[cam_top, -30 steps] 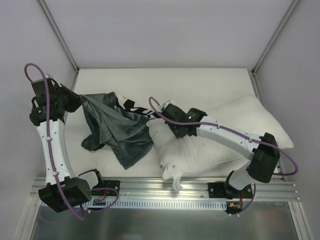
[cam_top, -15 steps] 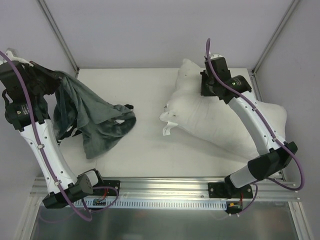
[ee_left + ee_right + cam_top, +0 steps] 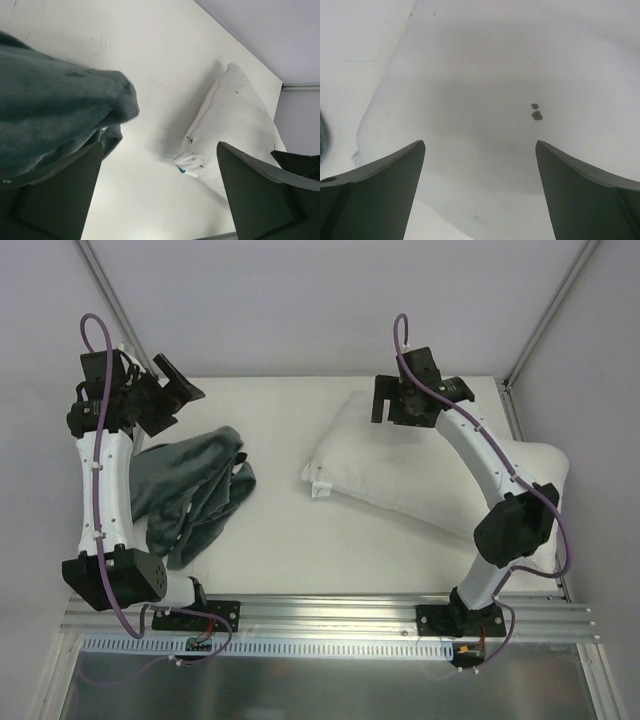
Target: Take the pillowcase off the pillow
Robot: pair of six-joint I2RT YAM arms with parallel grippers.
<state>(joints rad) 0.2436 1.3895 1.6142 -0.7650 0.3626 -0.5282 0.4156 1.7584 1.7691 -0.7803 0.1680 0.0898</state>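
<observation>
Bare white pillow (image 3: 430,485) lies flat on the tabletop (image 3: 290,540) and we take it as the landmark. It runs slantwise, and its far end sits under the right arm's elbow by the side wall. Its small white tag (image 3: 320,485) sticks out at the near corner of the end that faces the pillowcase (image 3: 190,490). In the left wrist view we see the same tag (image 3: 187,165) with a bit of blue on it. The pillowcase is dark grey-green cloth, fully off the pillow and well apart from its tag end, with bare tabletop between the two. It is crumpled in a long heap on the tabletop, and one fold bulges toward the pillow. The left fingers (image 3: 55,195) are spread wide with nothing between them. They sit up off the tabletop above the back edge of the pillowcase and point toward the pillow. In the left wrist view the pillowcase (image 3: 50,115) fills the side by one finger, and the pillow (image 3: 235,130) shows past the other. The right fingers (image 3: 375,185) are also spread wide and hold nothing. They hang over the pillow's back edge near the tag end, looking down at a slant on white fabric (image 3: 485,100). We see two small dark specks (image 3: 536,112) on that fabric. These fingertips do not touch the pillow.
</observation>
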